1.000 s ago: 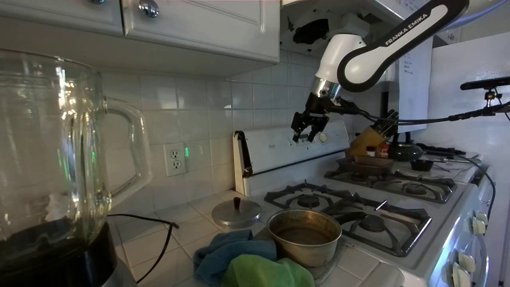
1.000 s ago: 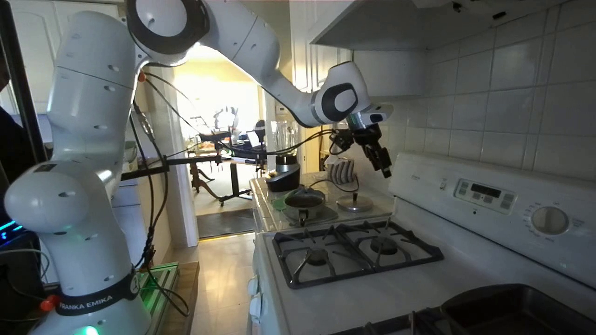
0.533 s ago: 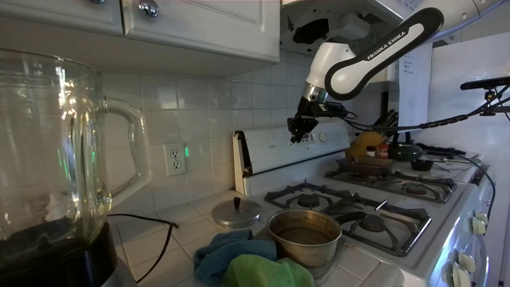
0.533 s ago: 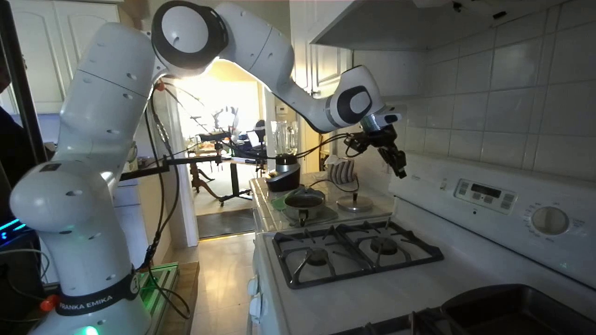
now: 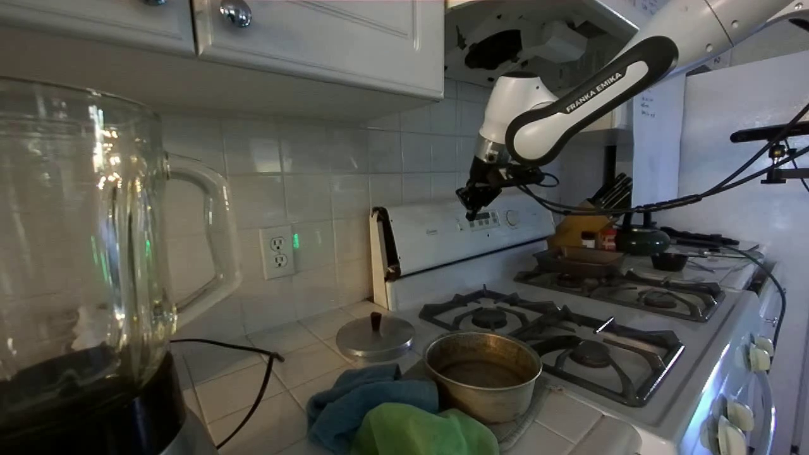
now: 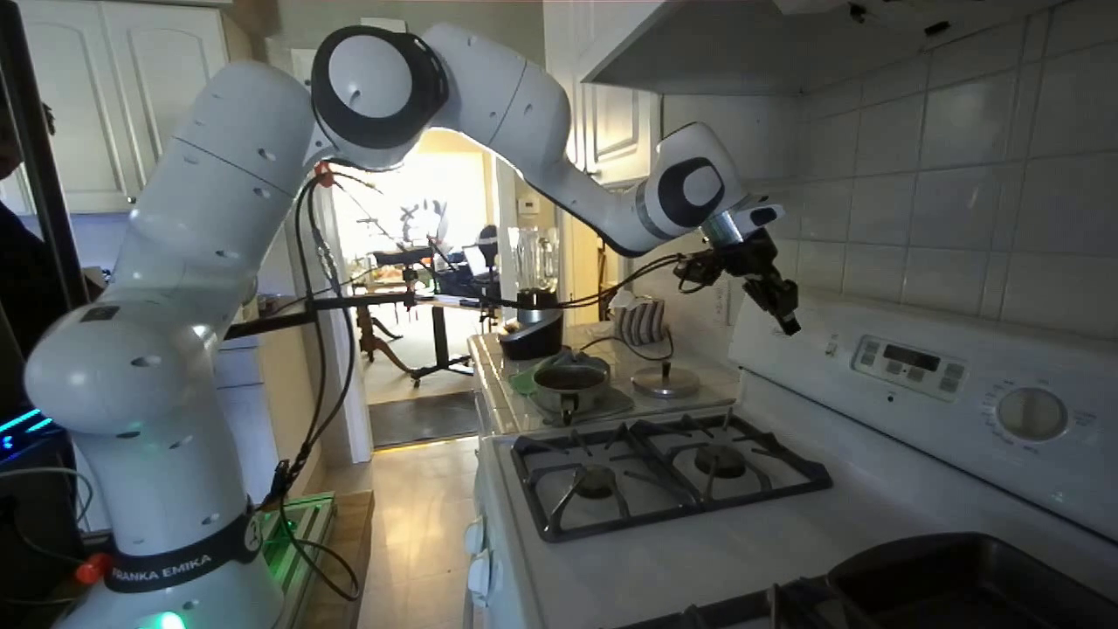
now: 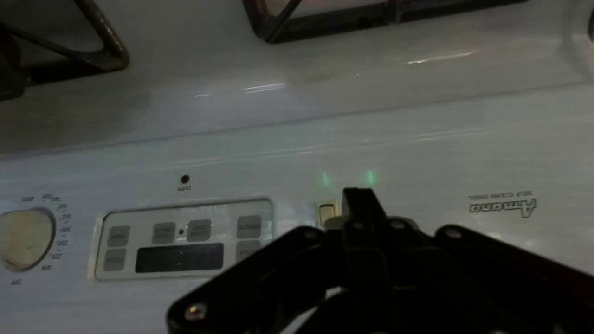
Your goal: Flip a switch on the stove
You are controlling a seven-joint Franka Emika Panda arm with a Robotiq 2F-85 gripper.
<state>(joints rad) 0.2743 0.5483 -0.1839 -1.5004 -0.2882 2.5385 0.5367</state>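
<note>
The white stove has an upright back panel carrying a small cream rocker switch. In an exterior view, that same switch sits left of the digital display. My black gripper is shut, its fingers together with nothing between them. In the wrist view the tips lie just right of the switch, and the gripper covers the switch's lower part. Seen from outside, the gripper points down at the panel, left of the switch. It looks slightly apart from the panel, though contact is hard to judge.
An oven dial and a display share the panel. Black grates cover the burners, and a dark pan rests near the back. A range hood hangs above. A pot and lid stand beside the stove.
The gripper's fingers have gone from open to shut. The arm has reached forward, carrying the gripper closer to the back panel and the switch.
</note>
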